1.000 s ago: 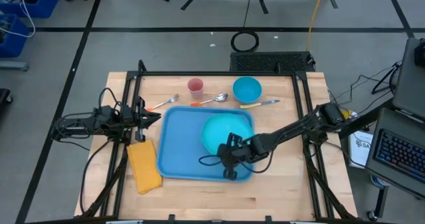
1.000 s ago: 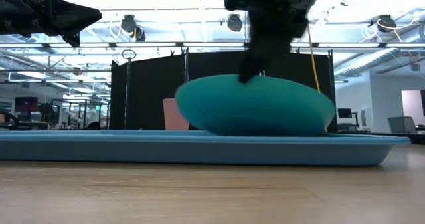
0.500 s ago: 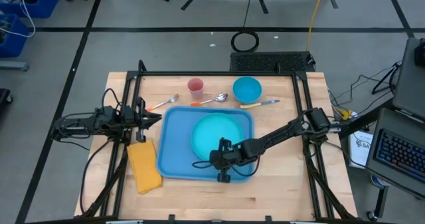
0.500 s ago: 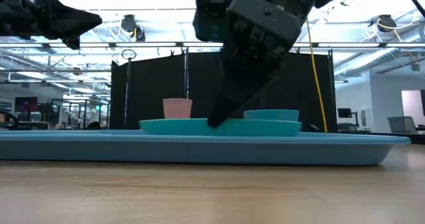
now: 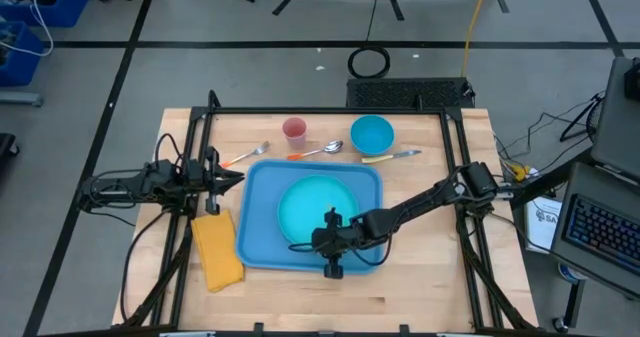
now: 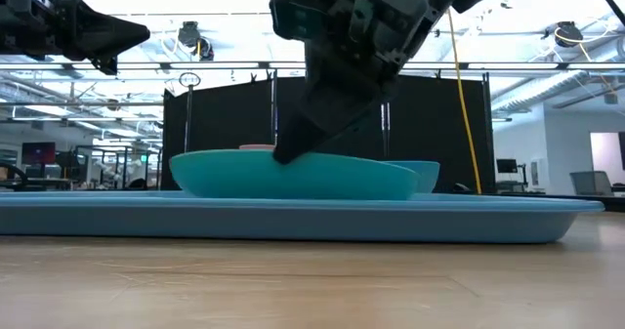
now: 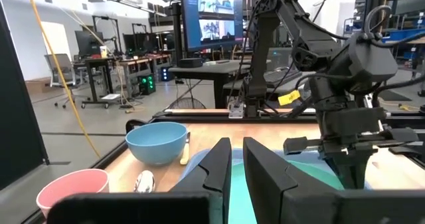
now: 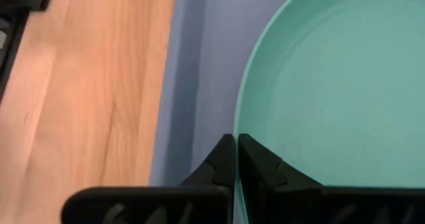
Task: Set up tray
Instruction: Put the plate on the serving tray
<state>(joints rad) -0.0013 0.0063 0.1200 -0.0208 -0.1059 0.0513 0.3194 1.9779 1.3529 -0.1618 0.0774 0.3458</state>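
Observation:
The blue tray (image 5: 262,249) lies flat in the middle of the table, and the round teal plate (image 5: 312,205) rests on it. My right gripper (image 5: 327,239) stands over the plate's near rim, shut on it; the low view shows it (image 6: 289,153) coming down onto the plate (image 6: 293,176) above the tray (image 6: 293,222). My left gripper (image 5: 234,178) hovers slightly open beside the tray's far left corner, touching nothing; its wrist view (image 7: 237,159) looks across the tray at the right arm. My right gripper pinches the plate's rim (image 8: 240,121) on the side toward the table's near edge, one finger inside the rim and one outside. The fingers (image 8: 224,154) come from above, slanting down. The plate sits low on the tray; whether its near rim is raised I cannot tell.
Beyond the tray's far edge stand a pink cup (image 5: 294,130) and a blue bowl (image 5: 371,133), with a fork (image 5: 246,156), a spoon (image 5: 320,151) and a knife (image 5: 391,156) lying between them and the tray. A yellow napkin (image 5: 217,249) lies left of the tray.
My right gripper has moved toward the table's left, keeping its hold on the plate. The plate, steeply tipped up a second ago, has come down almost flat and slid left toward the tray's middle.

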